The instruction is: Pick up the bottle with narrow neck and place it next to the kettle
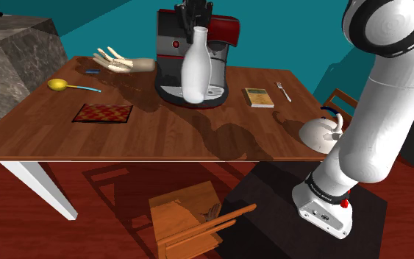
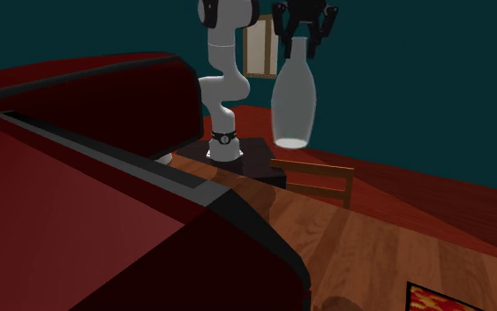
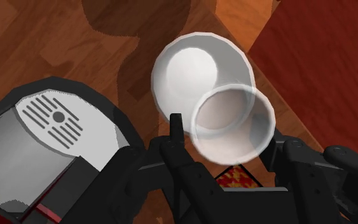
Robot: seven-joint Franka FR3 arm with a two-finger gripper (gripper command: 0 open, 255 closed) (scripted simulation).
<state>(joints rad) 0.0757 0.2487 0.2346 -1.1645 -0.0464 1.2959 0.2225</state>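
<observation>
Your pincer (image 2: 304, 34) is pinching the bottle (image 2: 292, 97) by its neck. The bottle hangs clear of the counter (image 1: 43, 125), in front of the coffee machine (image 1: 223, 33) and well apart from the kettle (image 1: 321, 132). Carry it toward the kettle upright and slowly, because a grip that high lets the body swing. Pass above the book (image 1: 258, 97) on the way. Lower onto bare wood just beside the kettle — not touching its handle — and let go only once the base sits flat.

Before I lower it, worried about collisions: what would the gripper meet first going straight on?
Likely the bare table, through the held bottle; the coffee machine lies just beside that line, depth unclear.
</observation>
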